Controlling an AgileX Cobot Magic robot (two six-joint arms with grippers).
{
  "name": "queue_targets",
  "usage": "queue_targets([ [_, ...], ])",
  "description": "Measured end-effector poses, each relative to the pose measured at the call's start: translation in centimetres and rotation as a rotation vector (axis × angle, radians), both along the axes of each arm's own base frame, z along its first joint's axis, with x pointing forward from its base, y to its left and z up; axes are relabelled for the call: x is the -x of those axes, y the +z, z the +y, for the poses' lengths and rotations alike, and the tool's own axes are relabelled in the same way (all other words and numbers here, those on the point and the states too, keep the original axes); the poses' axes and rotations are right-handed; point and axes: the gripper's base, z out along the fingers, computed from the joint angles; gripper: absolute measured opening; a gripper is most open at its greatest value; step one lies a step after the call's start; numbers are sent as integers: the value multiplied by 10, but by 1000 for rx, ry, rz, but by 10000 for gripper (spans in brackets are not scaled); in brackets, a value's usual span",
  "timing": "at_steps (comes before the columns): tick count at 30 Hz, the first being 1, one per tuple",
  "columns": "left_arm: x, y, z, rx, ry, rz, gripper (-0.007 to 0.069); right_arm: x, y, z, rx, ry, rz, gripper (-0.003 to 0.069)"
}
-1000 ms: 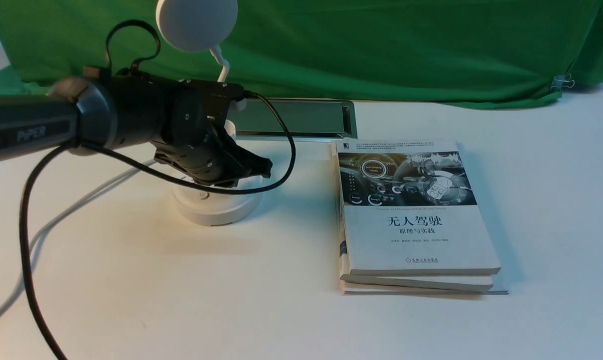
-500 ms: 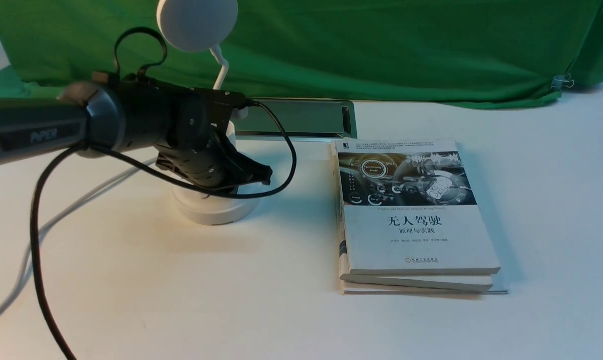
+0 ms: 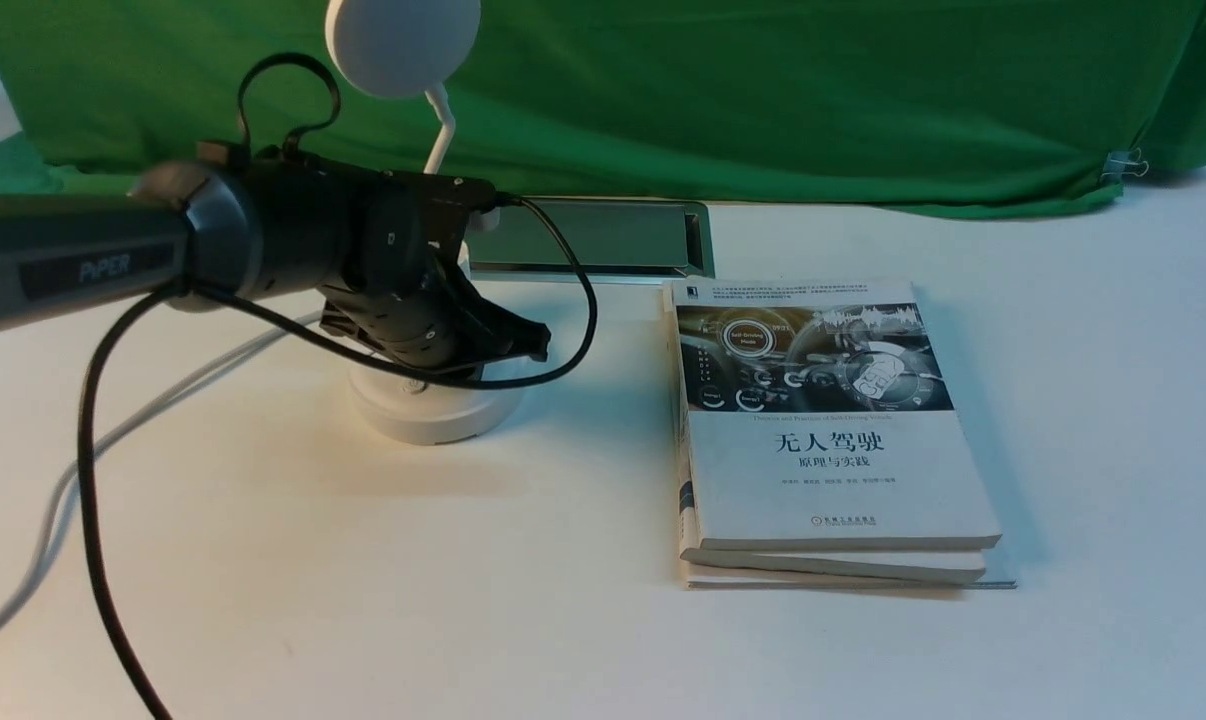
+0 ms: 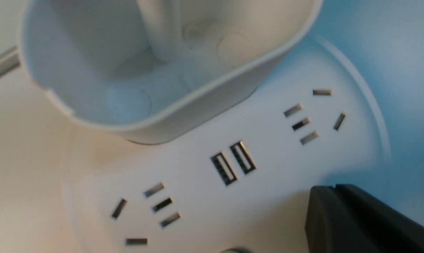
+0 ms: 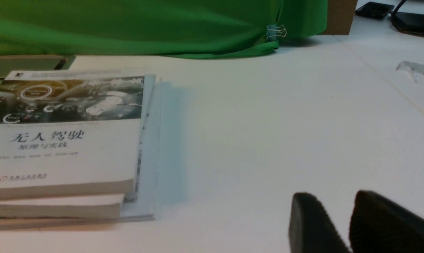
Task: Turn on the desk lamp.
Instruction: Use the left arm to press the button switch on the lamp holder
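The white desk lamp stands at the left of the table, with its round disc head (image 3: 403, 45), thin neck (image 3: 441, 130) and round base (image 3: 433, 412). My left gripper (image 3: 535, 340) is shut and empty. It hovers low over the base's right side, and its arm hides the cup-like holder in the front view. The left wrist view shows the holder (image 4: 162, 70), the base (image 4: 275, 154), two USB ports (image 4: 233, 163), sockets and my shut fingertips (image 4: 335, 191) at the base's edge. My right gripper (image 5: 333, 211) is held up over bare table, jaws a little apart and empty.
A stack of books (image 3: 823, 440) lies right of the lamp and shows in the right wrist view (image 5: 64, 140). A grey tray-like slot (image 3: 593, 235) sits behind. Green cloth (image 3: 763, 100) covers the back. The lamp's white cord (image 3: 163, 400) trails left.
My left arm has come down a little over the base. The lamp's head and base have shifted slightly to the right. The books have not moved.
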Motion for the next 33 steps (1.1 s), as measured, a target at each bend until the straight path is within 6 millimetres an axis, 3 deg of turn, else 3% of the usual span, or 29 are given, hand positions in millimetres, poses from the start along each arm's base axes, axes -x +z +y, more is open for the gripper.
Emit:
queue_targets([
  [14, -2, -5, -1, 5, 8, 24, 21, 0, 0, 0, 0, 0, 0, 241],
  [21, 1, 11, 0, 32, 14, -16, 21, 0, 0, 0, 0, 0, 0, 241],
  [33, 3, 15, -1, 57, 22, -45, 21, 0, 0, 0, 0, 0, 0, 241],
])
